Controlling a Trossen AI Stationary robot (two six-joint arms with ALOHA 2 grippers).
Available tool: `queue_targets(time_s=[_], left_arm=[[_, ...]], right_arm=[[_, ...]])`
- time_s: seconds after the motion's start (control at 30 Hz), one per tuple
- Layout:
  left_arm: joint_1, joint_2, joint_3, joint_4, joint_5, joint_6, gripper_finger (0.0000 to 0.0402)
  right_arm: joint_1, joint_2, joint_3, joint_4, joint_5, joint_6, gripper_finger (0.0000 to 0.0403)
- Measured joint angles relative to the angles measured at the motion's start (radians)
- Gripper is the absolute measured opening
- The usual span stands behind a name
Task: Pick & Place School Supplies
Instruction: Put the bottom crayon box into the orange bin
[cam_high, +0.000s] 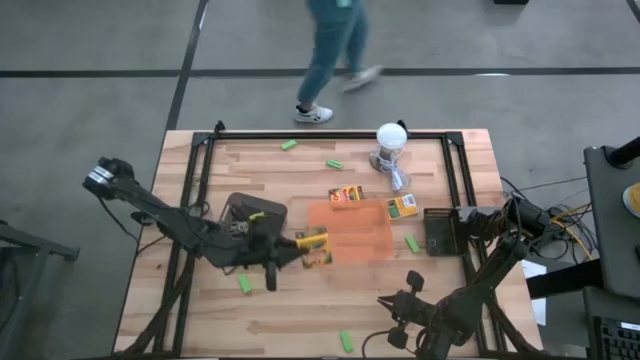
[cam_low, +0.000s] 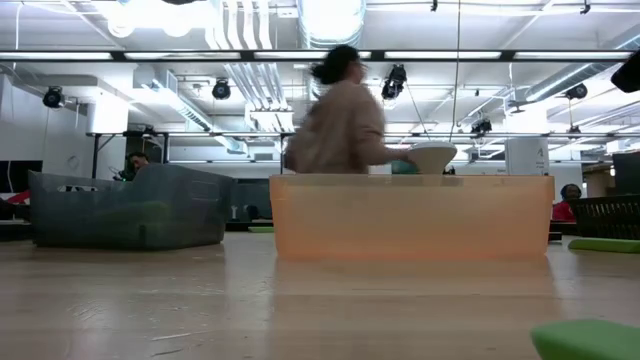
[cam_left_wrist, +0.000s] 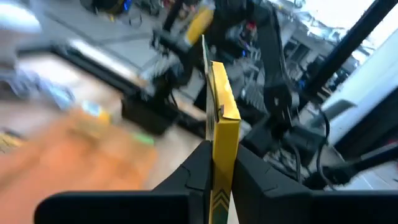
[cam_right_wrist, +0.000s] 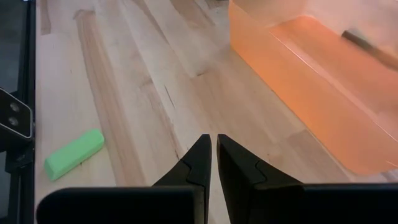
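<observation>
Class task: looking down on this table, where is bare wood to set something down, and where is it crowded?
Bare wood lies along the table's near-left edge, and at the far left between frame and green piece. Crowded: around the orange tray, with crayon boxes, lamp, and the left tool shut on a yellow box.

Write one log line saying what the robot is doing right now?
left gripper: shut on yellow crayon box, at orange tray edge | right gripper: shut, empty, waiting near front

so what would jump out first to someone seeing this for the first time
Likely the left gripper, shut on a yellow crayon box held on edge at the left rim of the orange tray mid-table. Next, a person walking past the table's far side, beyond the white lamp.
</observation>
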Motion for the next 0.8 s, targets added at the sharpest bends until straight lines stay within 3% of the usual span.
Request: queue_targets(time_s=[0.2, 0.63, 0.8], left_arm=[[0.022, -0.062, 0.0, -0.032, -0.018, 0.042, 0.0042], [0.085, -0.039, -0.002, -0.047, -0.041, 0.035, 0.0042], [0.161, -0.038, -0.002, -0.048, 0.022, 0.015, 0.0042]], right_arm=[[0.0, 0.0, -0.004, 0.003, 0.0, 0.0, 0.0027], [0.0, 0.0, -0.005, 0.003, 0.0, -0.003, 0.0027], [0.0, 0.0, -0.005, 0.003, 0.001, -0.003, 0.0027]])
